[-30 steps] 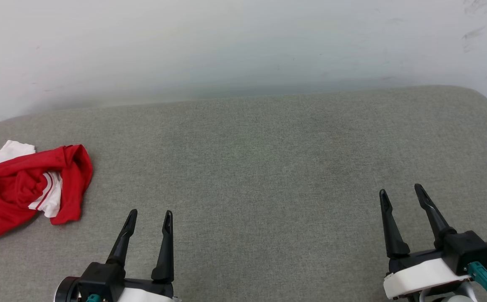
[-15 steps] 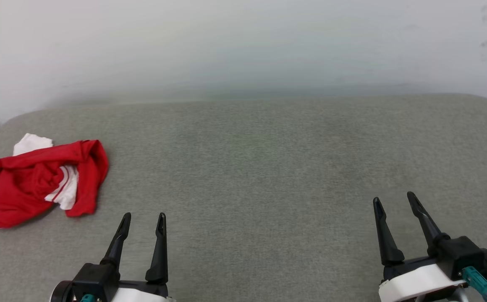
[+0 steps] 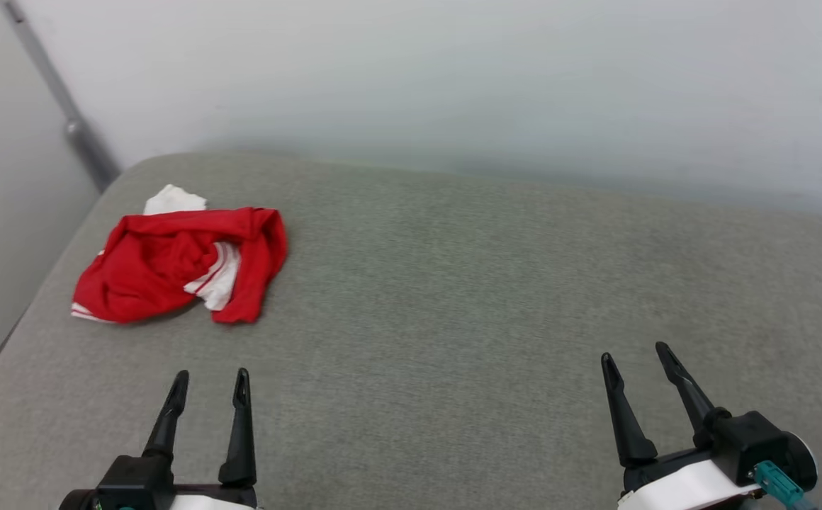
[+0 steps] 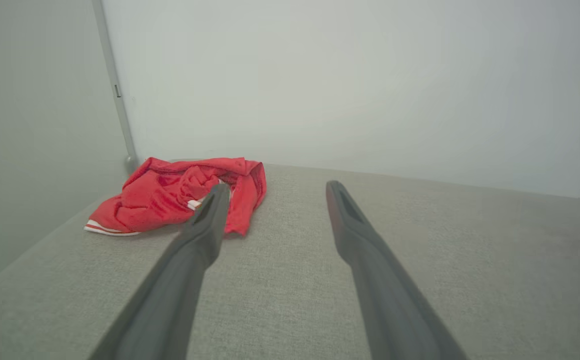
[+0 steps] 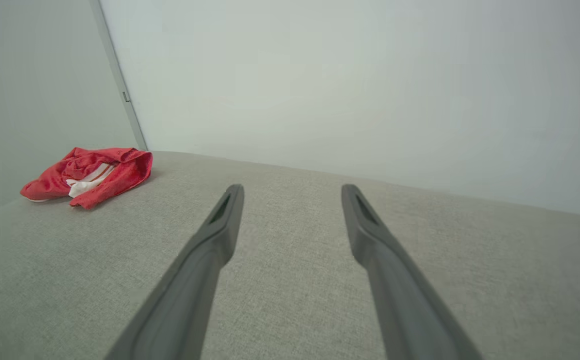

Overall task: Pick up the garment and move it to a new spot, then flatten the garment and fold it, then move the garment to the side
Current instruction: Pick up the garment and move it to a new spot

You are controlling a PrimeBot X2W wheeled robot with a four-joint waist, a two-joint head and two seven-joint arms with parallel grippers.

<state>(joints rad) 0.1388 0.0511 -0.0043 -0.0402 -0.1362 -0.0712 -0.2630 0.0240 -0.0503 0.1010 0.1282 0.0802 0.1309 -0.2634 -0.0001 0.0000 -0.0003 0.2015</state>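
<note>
The garment (image 3: 170, 265) lies crumpled in a red heap with white sleeve parts and striped trim, at the far left of the grey padded surface (image 3: 453, 283). It also lies ahead and left in the left wrist view (image 4: 170, 197) and far off to the left in the right wrist view (image 5: 90, 175). My left gripper (image 3: 211, 379) hovers open near the front edge, a short way in front of the garment, with nothing between its fingers. At the lower right my right gripper (image 3: 634, 354) is open and empty too, far from the garment.
A pale wall (image 3: 453, 85) runs along the back of the surface. At the left a second wall meets it, with a grey pipe (image 3: 64, 113) in the corner. The surface's left edge (image 3: 21, 326) drops off just beside the garment.
The head camera has turned left, so the whole picture shifted right and the corner pipe came into view. The garment has not moved on the surface. Both grippers stay open.
</note>
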